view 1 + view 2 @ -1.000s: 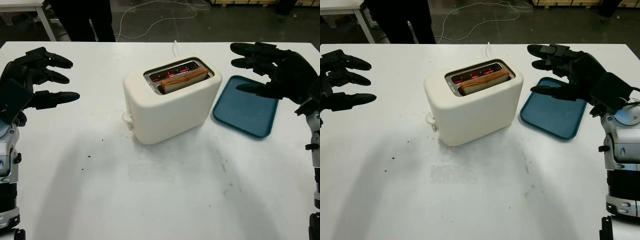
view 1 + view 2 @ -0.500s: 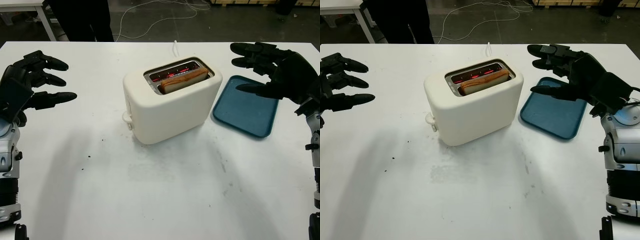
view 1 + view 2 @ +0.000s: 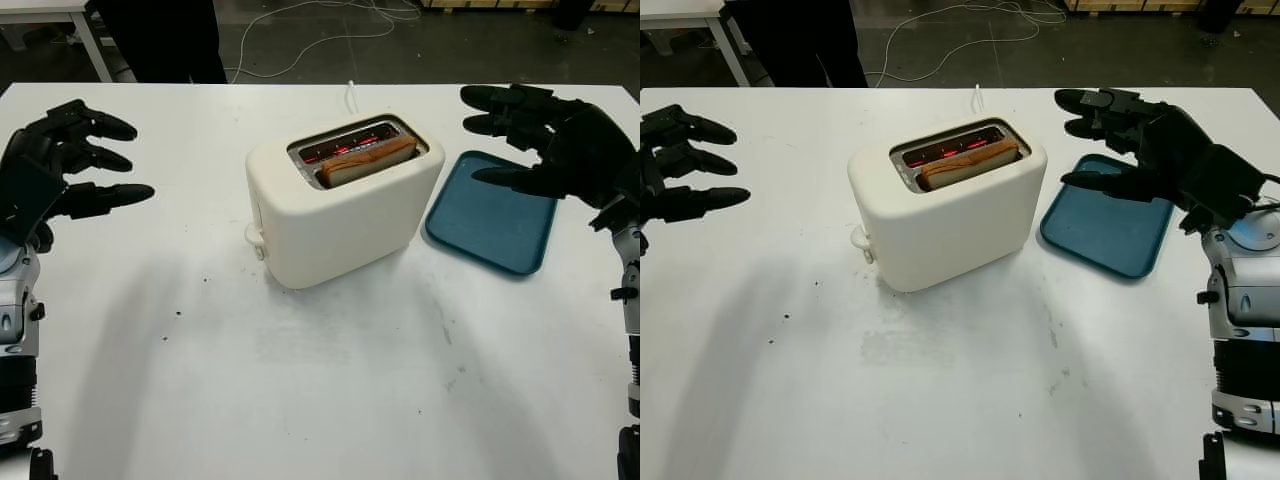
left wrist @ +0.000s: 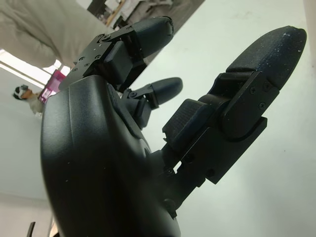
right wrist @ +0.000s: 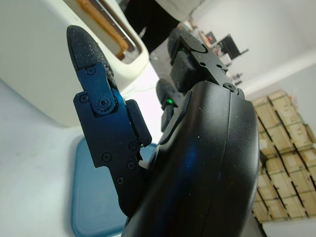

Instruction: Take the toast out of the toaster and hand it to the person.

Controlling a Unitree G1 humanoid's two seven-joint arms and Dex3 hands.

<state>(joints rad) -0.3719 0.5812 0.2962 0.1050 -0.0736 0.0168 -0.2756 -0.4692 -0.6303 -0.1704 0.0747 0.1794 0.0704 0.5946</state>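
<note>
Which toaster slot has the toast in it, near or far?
The near slot, on the robot's side of the toaster: the toast stands in it. The far slot shows only glowing red elements.

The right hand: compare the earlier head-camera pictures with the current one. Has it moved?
No. The right hand hangs open above the far edge of the blue tray, as before, beside the toaster.
</note>
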